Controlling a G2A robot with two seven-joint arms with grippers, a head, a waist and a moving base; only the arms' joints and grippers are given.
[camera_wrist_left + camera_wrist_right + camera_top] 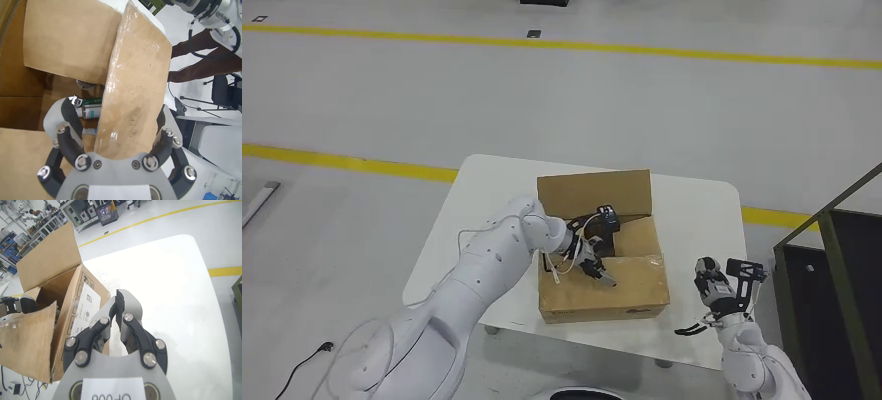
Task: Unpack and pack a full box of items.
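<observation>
Cardboard box [627,292] sits mid-desk, its front side close to the near edge of the white desk [492,205]. The far flap stands upright; the near flap, glossy with clear tape, tilts up over the opening.

Left hand [592,268] is at the box mouth, above the contents. In the left wrist view the left hand [113,109] is spread wide and grips nothing. The taped flap [136,75] runs up between its two black-padded fingers [70,117]. Cannot tell whether either pad touches the cardboard. Another plain flap [62,37] lies beyond it, partly covering the opening.

Down inside the box, beside the left finger:
- adjustable wrench [77,100] with a green handle
- a clear tube [90,113] lying just beside the wrench
- a rounded metal piece [85,86] half under the plain flap

Right hand [710,282] hovers over the desk near its right edge, beside the box's labelled side and apart from it. In its own wrist view the right hand [118,303] is closed, pads pressed together, with nothing between them. Bare desk [166,279] lies beyond it, and the box [56,262] stands beside it with its tall flap up.
</observation>
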